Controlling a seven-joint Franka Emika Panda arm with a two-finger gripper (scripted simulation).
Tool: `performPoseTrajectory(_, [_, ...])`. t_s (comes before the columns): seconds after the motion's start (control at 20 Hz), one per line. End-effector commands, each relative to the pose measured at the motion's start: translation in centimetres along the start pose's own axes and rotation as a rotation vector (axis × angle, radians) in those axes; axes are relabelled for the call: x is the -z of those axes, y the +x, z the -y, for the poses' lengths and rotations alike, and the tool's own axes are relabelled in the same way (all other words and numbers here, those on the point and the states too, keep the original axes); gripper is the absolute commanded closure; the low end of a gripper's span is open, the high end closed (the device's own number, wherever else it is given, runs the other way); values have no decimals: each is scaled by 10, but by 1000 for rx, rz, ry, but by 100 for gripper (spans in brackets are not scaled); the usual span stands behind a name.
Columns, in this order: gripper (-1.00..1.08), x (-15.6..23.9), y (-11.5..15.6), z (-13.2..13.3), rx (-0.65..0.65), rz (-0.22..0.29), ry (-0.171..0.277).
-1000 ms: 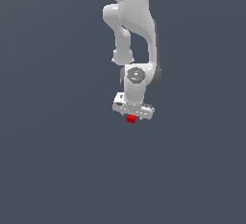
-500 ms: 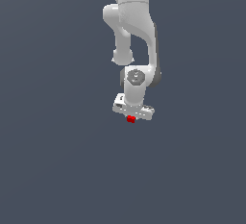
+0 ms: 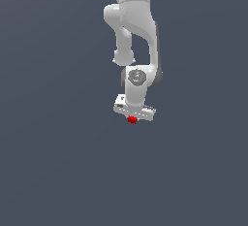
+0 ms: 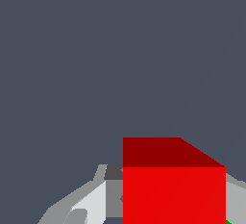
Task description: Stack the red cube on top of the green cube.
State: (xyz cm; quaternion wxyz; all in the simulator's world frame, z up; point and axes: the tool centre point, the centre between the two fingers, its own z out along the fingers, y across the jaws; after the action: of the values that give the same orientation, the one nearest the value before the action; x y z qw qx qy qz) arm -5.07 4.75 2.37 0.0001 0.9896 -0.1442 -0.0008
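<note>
In the exterior view the white arm (image 3: 133, 36) reaches down from the top centre of the frame, and its gripper (image 3: 132, 118) sits just below mid-frame, pinching the red cube (image 3: 131, 120) between its fingers. The wrist view shows that red cube (image 4: 174, 184) filling the lower right, with a sliver of the green cube (image 4: 229, 221) at the bottom right corner, mostly hidden behind it.

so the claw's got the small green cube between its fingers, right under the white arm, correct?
Wrong on colour. The claw holds the small bright red cube, not the green one; the wrist view shows the red cube filling the space between the fingers. Only a sliver of green shows at that picture's edge. It does sit right under the white arm, as the exterior view shows.
</note>
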Motion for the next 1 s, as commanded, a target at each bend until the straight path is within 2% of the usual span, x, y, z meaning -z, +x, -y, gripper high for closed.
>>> performPoseTrajectory(0.0, [108,6,0,0,0,-1,1])
performPoseTrajectory(0.65, [108,79,-1,0,0,-1,1])
performPoseTrajectory(0.95, [108,95,0,0,0,-1,1])
